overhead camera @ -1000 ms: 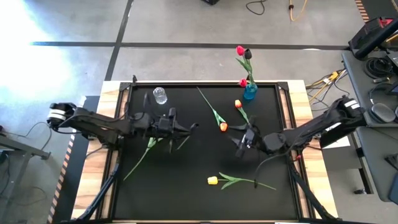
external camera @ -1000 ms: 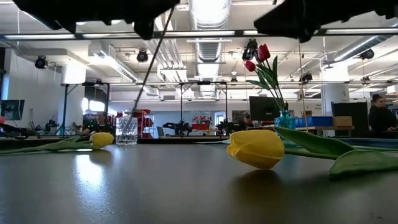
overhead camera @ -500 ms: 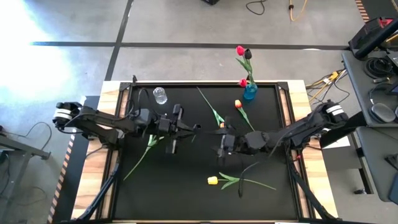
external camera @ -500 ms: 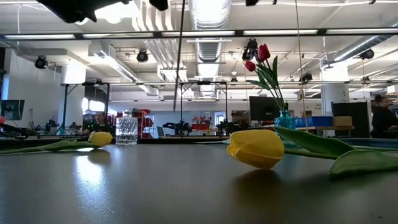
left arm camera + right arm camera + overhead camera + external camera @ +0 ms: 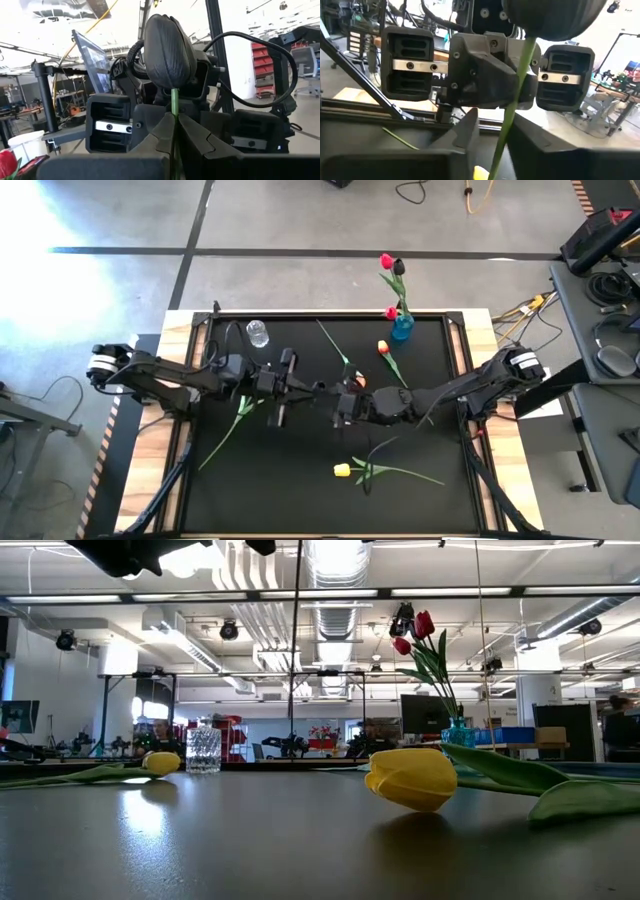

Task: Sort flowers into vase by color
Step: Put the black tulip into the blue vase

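My left gripper (image 5: 318, 388), over the table's middle, is shut on a dark purple tulip. Its head (image 5: 167, 50) stands above the fingers, and its stem (image 5: 297, 660) hangs straight down toward the table. My right gripper (image 5: 338, 402) faces it from the right. It is open, with one finger on each side of the same stem (image 5: 512, 100), below the head (image 5: 550, 15). A blue vase (image 5: 402, 327) at the far edge holds red and dark tulips. A clear glass (image 5: 258, 333) stands far left. My left gripper pinches the purple tulip's stem just under the head (image 5: 173, 117) between its two fingers (image 5: 155, 137). It comes in level from the table's left, with the fingers across the stem. The tulip is lifted clear and upright, head up, the stem hanging below.
A yellow tulip (image 5: 343, 470) lies near the near edge with its leaves to the right. Another yellow one (image 5: 240, 412) lies under my left arm. An orange tulip (image 5: 383, 347) lies by the vase, and a long stem (image 5: 335, 345) lies in the far middle.
My right gripper has travelled toward the table's left, up to the left gripper, until its fingers stand on either side of the stem. My left gripper has turned at the wrist and shifted slightly right. The purple tulip's stem has swung from slanting to upright.
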Controlling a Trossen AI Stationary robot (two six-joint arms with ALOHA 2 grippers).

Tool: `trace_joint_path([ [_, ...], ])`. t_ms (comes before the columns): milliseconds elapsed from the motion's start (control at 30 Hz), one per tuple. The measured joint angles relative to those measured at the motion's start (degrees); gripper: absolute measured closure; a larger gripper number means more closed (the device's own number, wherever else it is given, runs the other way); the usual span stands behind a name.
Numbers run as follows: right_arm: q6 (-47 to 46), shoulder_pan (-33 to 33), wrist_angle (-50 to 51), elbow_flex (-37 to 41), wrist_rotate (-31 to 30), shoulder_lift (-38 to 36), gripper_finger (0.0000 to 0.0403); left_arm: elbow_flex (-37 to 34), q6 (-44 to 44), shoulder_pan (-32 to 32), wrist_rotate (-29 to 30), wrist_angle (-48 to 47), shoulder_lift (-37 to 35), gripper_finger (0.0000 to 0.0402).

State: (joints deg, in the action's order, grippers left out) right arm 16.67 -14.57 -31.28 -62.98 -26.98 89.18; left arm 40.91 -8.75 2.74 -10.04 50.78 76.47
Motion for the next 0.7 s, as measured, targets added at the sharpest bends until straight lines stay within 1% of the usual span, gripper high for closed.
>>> trace_joint_path([
  [100, 0.06, 0.00, -0.11, 1.05, -0.03, -0.79, 0.0368, -0.20, -0.18, -0.10, -0.14, -0.10, 0.00, 0.0401],
  [133, 0.47, 0.00, 0.08, 1.42, -0.05, -1.15, 0.0382, -0.20, -0.20, -0.16, -0.17, -0.20, 0.00, 0.0401],
  [167, 0.70, 0.00, 0.19, 1.52, -0.29, -1.37, 0.0386, -0.20, -0.18, -0.20, -0.15, -0.17, 0.00, 0.0401],
  [300, 2.20, -0.02, 2.19, 1.57, -2.71, -2.63, 0.0390, -0.20, 0.25, -0.73, 0.42, -1.03, -0.13, 0.0388],
  [467, 2.80, 0.07, 4.85, 1.66, -4.35, -4.27, 0.0390, -0.20, -0.87, -2.34, 0.39, -3.67, -0.25, 0.0351],
  [567, 4.51, 0.07, 6.64, 1.74, -7.18, -5.43, 0.0390, -0.17, -0.92, -3.57, 0.35, -4.88, -0.28, 0.0326],
  [700, 7.06, -0.02, 9.52, 1.77, -13.22, -8.86, 0.0391, -1.39, -1.27, -5.31, 0.70, -6.30, -0.43, 0.0299],
])
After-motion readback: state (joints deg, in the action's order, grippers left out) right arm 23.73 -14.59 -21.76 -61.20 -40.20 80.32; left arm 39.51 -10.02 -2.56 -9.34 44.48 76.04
